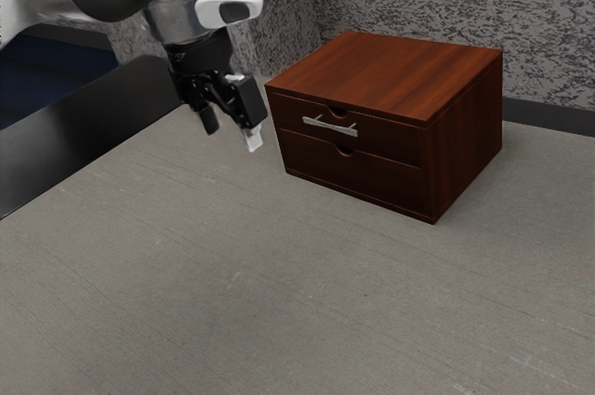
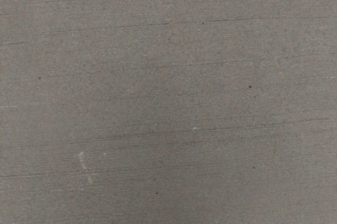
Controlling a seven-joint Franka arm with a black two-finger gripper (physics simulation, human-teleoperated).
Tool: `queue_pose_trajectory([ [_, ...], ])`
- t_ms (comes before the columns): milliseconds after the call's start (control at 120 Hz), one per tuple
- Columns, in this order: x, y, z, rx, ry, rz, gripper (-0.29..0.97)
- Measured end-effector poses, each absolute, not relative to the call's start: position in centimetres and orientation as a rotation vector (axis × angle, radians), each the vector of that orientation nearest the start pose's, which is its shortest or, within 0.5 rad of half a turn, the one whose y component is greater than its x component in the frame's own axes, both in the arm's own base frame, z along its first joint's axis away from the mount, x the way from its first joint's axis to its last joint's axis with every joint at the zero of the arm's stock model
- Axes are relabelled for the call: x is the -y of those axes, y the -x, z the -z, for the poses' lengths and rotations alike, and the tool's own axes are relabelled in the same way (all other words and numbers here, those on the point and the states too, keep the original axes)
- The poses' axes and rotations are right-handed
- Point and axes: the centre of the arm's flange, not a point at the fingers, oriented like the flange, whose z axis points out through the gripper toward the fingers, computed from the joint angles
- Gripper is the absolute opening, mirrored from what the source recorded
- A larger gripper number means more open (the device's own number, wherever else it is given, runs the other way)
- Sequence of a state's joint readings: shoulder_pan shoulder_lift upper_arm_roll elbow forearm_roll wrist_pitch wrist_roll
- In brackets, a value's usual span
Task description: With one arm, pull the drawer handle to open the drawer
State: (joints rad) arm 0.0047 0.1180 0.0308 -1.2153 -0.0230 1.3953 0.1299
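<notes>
My fingers [image 1: 231, 132] hang spread, holding nothing, near the reddish wooden cabinet [image 1: 400, 70]. Its shut top drawer [image 1: 376, 138] bears a slim metal handle [image 1: 329, 125]; grey table [image 1: 279, 302] beneath.

handle [image 1: 329, 125] on upr drawer [image 1: 376, 133] | end effector [image 1: 232, 132] nr, to ext. view's left

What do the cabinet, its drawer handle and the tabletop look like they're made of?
Cabinet: probably wood or wood veneer, with reddish-brown streaked grain and a faint satin sheen.
Handle: likely metal, a slim pale silver bar with light highlights.
Tabletop: matte grey with fine lines and specks. It could be stone, concrete or laminate; the look leaves it open.
</notes>
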Motion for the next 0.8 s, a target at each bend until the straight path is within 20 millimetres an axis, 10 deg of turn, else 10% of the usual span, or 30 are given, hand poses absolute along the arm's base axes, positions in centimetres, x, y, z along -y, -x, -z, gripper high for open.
queue_pose_trajectory([
  [267, -2.6, -56.2, -70.6, -0.081, 3.158, 0.1, 0.66],
  [500, -0.6, -52.6, -73.2, 0.845, 3.119, 0.025, 0.65],
  [800, 6.2, -54.6, -66.1, 1.571, 2.703, 0.157, 0.62],
])
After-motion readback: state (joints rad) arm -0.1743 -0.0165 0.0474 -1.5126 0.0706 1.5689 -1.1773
